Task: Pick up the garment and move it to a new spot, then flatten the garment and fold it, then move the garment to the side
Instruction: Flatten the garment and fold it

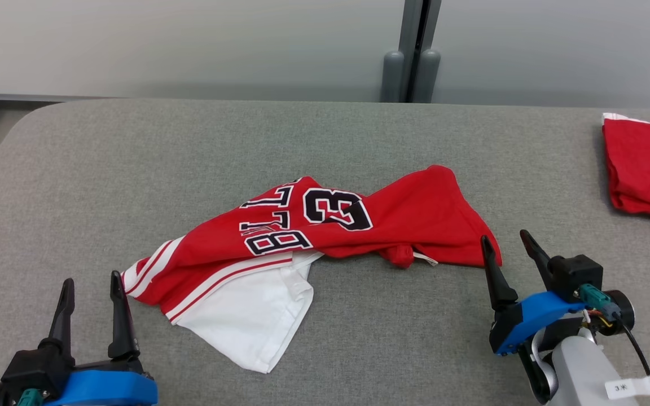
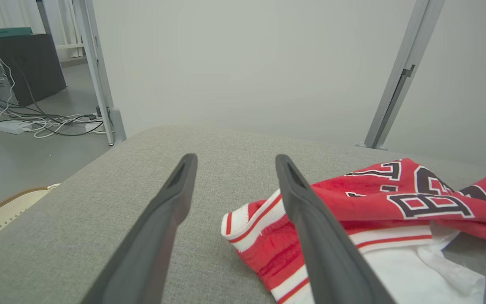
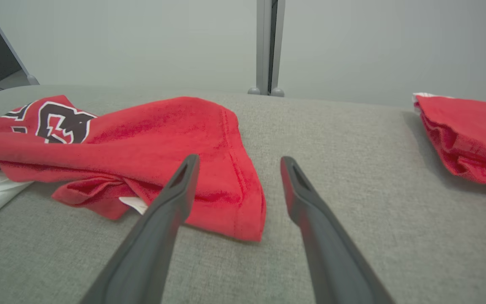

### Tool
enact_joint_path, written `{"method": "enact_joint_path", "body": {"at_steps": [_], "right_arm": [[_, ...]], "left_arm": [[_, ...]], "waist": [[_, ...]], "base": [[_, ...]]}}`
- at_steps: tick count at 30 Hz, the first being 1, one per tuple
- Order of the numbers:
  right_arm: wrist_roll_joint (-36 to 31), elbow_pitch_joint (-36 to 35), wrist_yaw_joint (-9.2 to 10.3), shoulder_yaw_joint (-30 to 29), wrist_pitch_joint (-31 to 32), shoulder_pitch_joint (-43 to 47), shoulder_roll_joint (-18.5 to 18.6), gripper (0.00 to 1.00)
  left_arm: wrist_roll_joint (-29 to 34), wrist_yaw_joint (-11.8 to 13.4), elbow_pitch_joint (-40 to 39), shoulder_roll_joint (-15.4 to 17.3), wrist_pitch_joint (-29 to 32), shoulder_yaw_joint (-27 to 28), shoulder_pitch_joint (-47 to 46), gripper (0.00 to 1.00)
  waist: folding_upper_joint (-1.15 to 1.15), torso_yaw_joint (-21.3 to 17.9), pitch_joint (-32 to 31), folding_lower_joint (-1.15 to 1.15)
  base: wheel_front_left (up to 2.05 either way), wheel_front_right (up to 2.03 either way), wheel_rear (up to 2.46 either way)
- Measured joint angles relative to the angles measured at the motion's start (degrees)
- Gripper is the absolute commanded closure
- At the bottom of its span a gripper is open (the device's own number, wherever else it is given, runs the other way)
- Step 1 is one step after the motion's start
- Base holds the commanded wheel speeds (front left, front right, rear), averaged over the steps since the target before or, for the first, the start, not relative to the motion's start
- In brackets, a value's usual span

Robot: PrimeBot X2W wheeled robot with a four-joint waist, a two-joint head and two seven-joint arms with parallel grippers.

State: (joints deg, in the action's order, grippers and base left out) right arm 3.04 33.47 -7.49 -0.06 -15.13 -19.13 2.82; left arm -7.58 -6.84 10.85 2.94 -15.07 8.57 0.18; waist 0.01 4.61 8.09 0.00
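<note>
A crumpled red garment [image 1: 313,237] with black-and-white lettering, white stripes and a white panel lies in the middle of the grey table [image 1: 325,135]. My left gripper [image 1: 92,280] stands open just left of its striped corner [image 2: 247,219], with nothing between the fingers. At the garment's red right corner [image 3: 243,202] my right gripper [image 1: 506,235] is open too; its left finger [image 3: 184,177] hangs over the cloth edge. Neither gripper holds the garment.
A second red cloth [image 1: 646,169] lies folded at the table's far right edge, also seen as the red cloth [image 3: 466,135] in the right wrist view. A metal post [image 1: 412,51] stands behind the table. Cables and a dark box [image 2: 28,67] sit on the floor beyond the left edge.
</note>
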Motion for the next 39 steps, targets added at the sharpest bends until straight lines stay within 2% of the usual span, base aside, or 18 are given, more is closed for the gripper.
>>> {"method": "enact_joint_path", "body": {"at_steps": [5, 10, 11, 12, 13, 17, 20, 28, 31, 39], "right_arm": [[-3.1, 12.26, 0.0, -2.79, 0.92, -6.34, 0.12, 0.0], [-5.0, 20.29, 0.0, -4.57, 0.81, -8.86, 0.14, 0.02], [-4.99, 21.43, 0.0, -4.81, 0.63, -8.92, 0.12, 0.41], [-4.99, 22.19, 0.0, -4.92, 0.37, -9.12, 0.13, 0.93], [-4.95, 22.84, 0.0, -4.91, 0.34, -9.61, 0.13, 1.0], [-3.75, 23.46, 0.0, -4.15, 0.16, -10.25, 0.0, 1.0], [-0.47, 20.07, 0.0, -1.74, 0.15, -10.02, 0.03, 1.0], [5.19, 7.27, 0.0, 4.0, 0.09, -0.95, 0.11, 1.0], [6.93, 2.38, 0.0, 5.47, 0.45, 3.49, 1.18, 1.0], [11.58, -15.23, 0.0, 3.39, 8.56, 16.69, 3.64, 1.0]], "left_arm": [[-0.51, 0.51, 0.09, 0.02, 0.0, -1.05, -0.73, 0.0], [-1.05, 1.23, 0.04, -0.01, 0.0, -1.87, -1.35, 0.0], [-1.09, 1.24, 0.04, 0.0, 0.0, -1.91, -1.35, 0.0], [-1.1, 1.26, 0.04, 0.0, 0.0, -1.92, -1.35, 0.0], [-1.11, 1.31, 0.04, 0.0, 0.01, -1.91, -1.35, 0.0], [-1.09, 1.49, 0.24, 0.01, 0.0, -1.53, -1.3, 0.0], [-0.98, 1.45, 0.69, -0.01, 0.0, -1.56, -0.83, 0.0], [-0.46, 1.23, 1.57, -0.01, 0.0, -1.05, 1.49, 0.0], [-0.46, 1.26, 1.71, -0.02, 0.0, -0.67, 2.64, 0.0], [-0.48, 1.26, 1.75, -0.04, 0.0, -0.86, 3.64, 0.0]], "waist": [[0.0, 1.45, 1.5, 0.0], [0.0, 2.73, 2.45, 0.01], [0.0, 2.85, 2.56, 0.01], [0.0, 2.92, 2.62, 0.0], [0.0, 2.87, 2.64, 0.0], [0.0, 2.17, 2.25, 0.01], [0.0, 1.37, 1.21, 0.0], [-0.01, -1.65, -2.34, -0.01], [-0.01, -3.14, -3.34, -0.01], [-0.01, -6.13, -4.74, -0.01]], "base": [[0.0, 0.0, 0.0], [0.0, 0.0, 0.0], [0.0, 0.0, 0.0], [0.0, 0.0, 0.0], [0.0, 0.0, 0.0], [0.0, 0.0, 0.0], [0.0, 0.0, 0.0], [0.0, 0.0, 0.0], [0.0, 0.0, 0.0], [0.0, 0.0, 0.0]]}}
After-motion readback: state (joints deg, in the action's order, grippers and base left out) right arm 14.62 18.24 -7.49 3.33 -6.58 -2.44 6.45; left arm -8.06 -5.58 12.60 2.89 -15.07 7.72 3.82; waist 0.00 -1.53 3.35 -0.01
